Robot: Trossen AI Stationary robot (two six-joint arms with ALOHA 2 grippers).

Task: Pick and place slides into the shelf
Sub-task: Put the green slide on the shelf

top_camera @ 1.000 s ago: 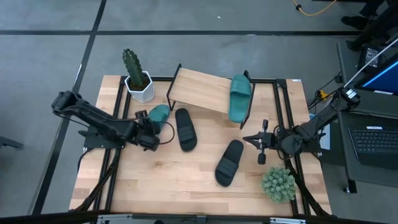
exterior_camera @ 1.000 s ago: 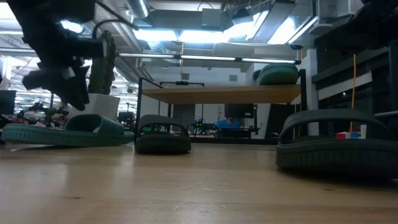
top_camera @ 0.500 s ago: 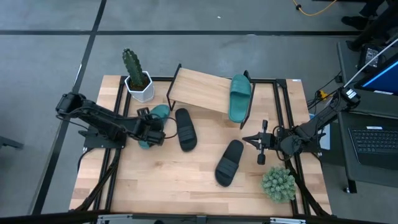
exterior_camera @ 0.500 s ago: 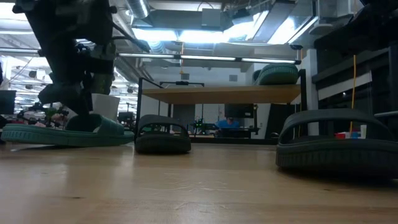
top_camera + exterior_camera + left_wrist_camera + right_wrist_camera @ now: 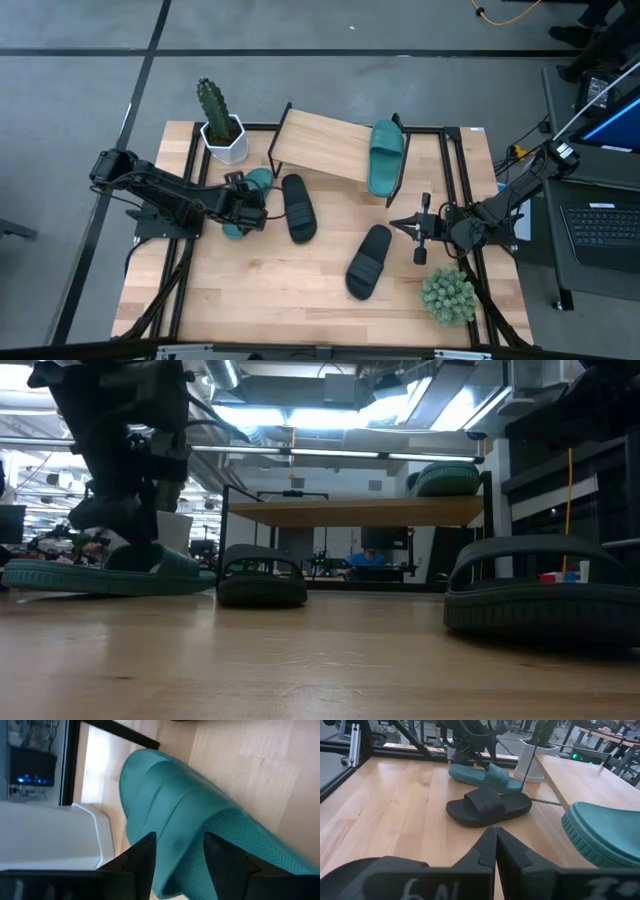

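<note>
On the left half of the wooden table [image 5: 300,300], the left gripper [image 5: 248,209] was positioned directly over a teal slide [image 5: 252,186] lying flat on the tabletop, just right of a white pot [image 5: 224,140] holding a cactus [image 5: 212,100]. Its fingers stood apart, released, one on each side of the slide's wide strap in the left wrist view; whether they touched the rubber could not be told. The low view showed the same gripper [image 5: 118,510] down at the strap of that slide [image 5: 110,573], which rested level on the table.

The shelf [image 5: 325,145] stood at the far middle of the table, its light board slanted on a black wire frame. A second teal slide [image 5: 385,157] lay along the shelf's right end, its near tip overhanging the board's edge. One black slide [image 5: 297,207] lay on the table just near the shelf's left part and just right of the left gripper. The other black slide [image 5: 369,260] lay nearer and farther right, on bare table.

The right gripper [image 5: 420,229] waited at the right side of the table, well apart from the shelf, its fingers pressed together and holding nothing. A small green plant [image 5: 446,295] stood at the near right corner.
</note>
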